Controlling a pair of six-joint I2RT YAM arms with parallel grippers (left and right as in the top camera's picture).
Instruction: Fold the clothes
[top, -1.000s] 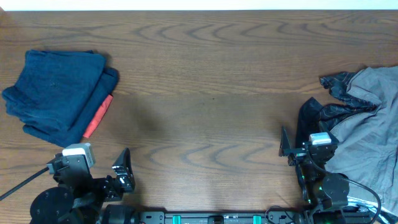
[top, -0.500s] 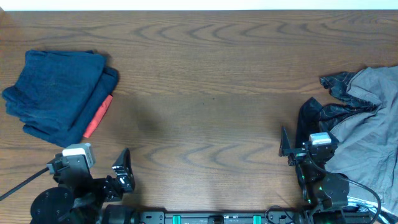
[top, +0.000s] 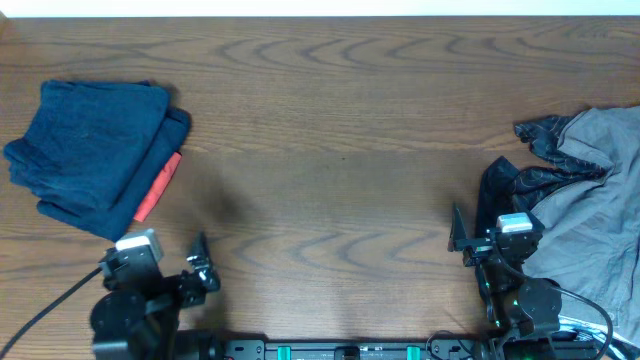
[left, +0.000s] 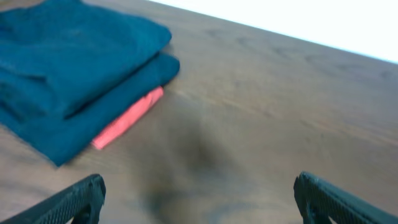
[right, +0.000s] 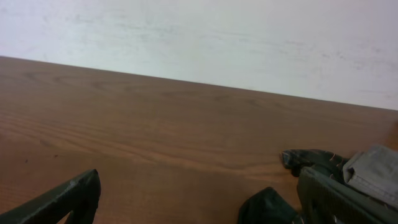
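A folded dark navy garment (top: 90, 150) lies at the table's left, with an orange-red piece (top: 158, 187) sticking out under its right edge; both also show in the left wrist view, navy (left: 68, 68) and orange-red (left: 127, 118). At the right lie grey shorts (top: 600, 200) over a shiny black piece (top: 510, 185), unfolded; the black piece shows in the right wrist view (right: 311, 160). My left gripper (top: 200, 262) is open and empty near the front edge, below the navy stack. My right gripper (top: 465, 240) is open and empty, just left of the black piece.
The wooden table (top: 330, 150) runs to a white wall at the back. The arm bases stand along the front edge.
My left arm has turned; its gripper now sits a little lower and more end-on. The right arm and the clothes have not moved.
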